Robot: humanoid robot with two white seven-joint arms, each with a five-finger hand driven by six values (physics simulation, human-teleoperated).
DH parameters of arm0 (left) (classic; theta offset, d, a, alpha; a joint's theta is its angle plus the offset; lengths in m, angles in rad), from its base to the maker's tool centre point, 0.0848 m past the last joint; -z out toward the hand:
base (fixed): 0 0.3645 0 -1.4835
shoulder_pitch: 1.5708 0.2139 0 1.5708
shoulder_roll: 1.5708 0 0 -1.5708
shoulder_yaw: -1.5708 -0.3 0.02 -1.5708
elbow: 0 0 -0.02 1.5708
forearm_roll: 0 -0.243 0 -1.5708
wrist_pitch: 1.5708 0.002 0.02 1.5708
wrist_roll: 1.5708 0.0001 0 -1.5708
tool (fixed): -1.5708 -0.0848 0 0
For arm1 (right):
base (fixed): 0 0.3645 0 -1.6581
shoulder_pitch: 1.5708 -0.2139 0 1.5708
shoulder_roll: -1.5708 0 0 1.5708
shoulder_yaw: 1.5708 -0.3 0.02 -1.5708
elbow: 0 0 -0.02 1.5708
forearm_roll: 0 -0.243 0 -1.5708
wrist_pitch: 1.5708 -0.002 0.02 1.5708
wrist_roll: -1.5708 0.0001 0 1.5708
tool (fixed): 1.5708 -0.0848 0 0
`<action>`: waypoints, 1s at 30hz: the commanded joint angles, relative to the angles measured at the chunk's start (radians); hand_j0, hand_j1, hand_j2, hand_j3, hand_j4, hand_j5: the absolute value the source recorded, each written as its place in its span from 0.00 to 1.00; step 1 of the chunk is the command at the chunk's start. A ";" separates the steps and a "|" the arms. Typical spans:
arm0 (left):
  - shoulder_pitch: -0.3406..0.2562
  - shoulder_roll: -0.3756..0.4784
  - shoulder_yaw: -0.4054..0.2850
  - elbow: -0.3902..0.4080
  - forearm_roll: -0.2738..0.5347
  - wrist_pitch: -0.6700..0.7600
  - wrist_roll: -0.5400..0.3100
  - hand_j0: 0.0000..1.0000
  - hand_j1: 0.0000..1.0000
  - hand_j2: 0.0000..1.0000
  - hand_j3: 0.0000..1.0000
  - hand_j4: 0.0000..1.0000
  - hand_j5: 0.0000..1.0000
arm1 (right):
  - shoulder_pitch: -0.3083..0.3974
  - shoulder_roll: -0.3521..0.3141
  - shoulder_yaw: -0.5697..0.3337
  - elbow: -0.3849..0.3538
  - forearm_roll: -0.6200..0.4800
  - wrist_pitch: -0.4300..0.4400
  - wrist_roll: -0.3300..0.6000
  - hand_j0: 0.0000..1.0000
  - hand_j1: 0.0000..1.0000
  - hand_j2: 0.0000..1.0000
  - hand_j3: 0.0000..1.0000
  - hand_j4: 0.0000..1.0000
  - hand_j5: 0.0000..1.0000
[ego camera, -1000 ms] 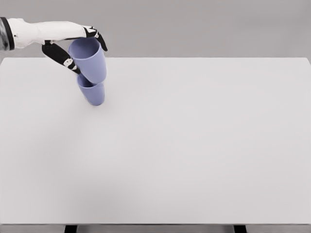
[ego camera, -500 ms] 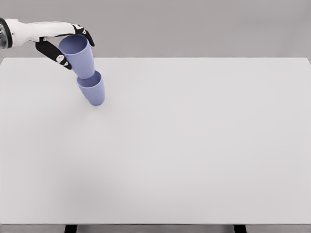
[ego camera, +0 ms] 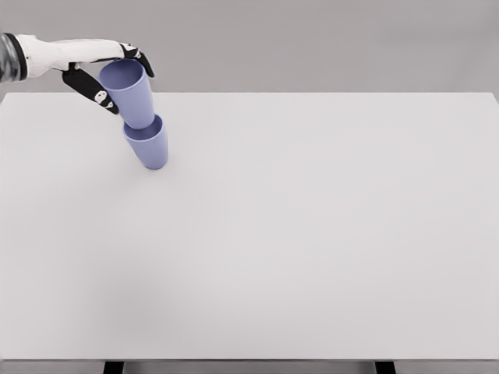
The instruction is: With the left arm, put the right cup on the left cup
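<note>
Head view. I see the left hand (ego camera: 109,74) at the upper left of the frame, its white forearm coming in from the left edge. The casing is smooth white; the finger segments are black with small white marks. The fingers are wrapped around the upper cup (ego camera: 129,92), near its rim: one dark fingertip shows over the far side of the rim, and the thumb lies along the near left wall.

The upper cup is a plain blue-violet tumbler, matte, smooth-walled, tapering from a wide open mouth to a narrower base. It is tilted, mouth leaning toward the hand and up-left, base pointing down-right. Its inside wall shows as a darker oval.

Directly below the hand's fingertips, the base of the upper cup sits inside the mouth of the lower cup (ego camera: 148,146). I cannot tell how deep it goes or whether it rests on the bottom. The lower cup has the same colour, finish and tapered shape. It stands on the table (ego camera: 312,234) and also looks slightly tilted, rim toward the hand.

The table is a flat, matte, pale grey-white slab with a straight front edge; it extends well to the right of and below the hand. Two dark leg stubs show under the front edge. A faint soft shadow lies beside the lower cup.
</note>
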 commanded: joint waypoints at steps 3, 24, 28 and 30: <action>0.000 -0.019 0.002 0.020 0.002 0.002 0.001 0.52 0.52 0.52 0.52 0.52 0.52 | 0.000 0.000 0.000 0.000 0.000 -0.001 0.000 1.00 1.00 1.00 1.00 1.00 1.00; 0.031 -0.019 0.002 0.011 0.002 0.002 0.001 0.82 0.82 0.82 0.82 0.82 0.82 | 0.000 0.000 0.000 -0.001 0.000 -0.001 0.000 1.00 1.00 1.00 1.00 1.00 1.00; 0.031 -0.016 0.002 0.010 0.002 0.002 0.001 1.00 1.00 1.00 1.00 1.00 1.00 | 0.000 0.000 0.000 -0.001 0.000 -0.001 0.000 1.00 1.00 1.00 1.00 1.00 1.00; 0.029 -0.014 0.005 0.007 0.005 -0.001 0.001 1.00 1.00 1.00 1.00 1.00 1.00 | 0.000 0.000 0.000 0.000 0.000 -0.001 0.000 1.00 1.00 1.00 1.00 1.00 1.00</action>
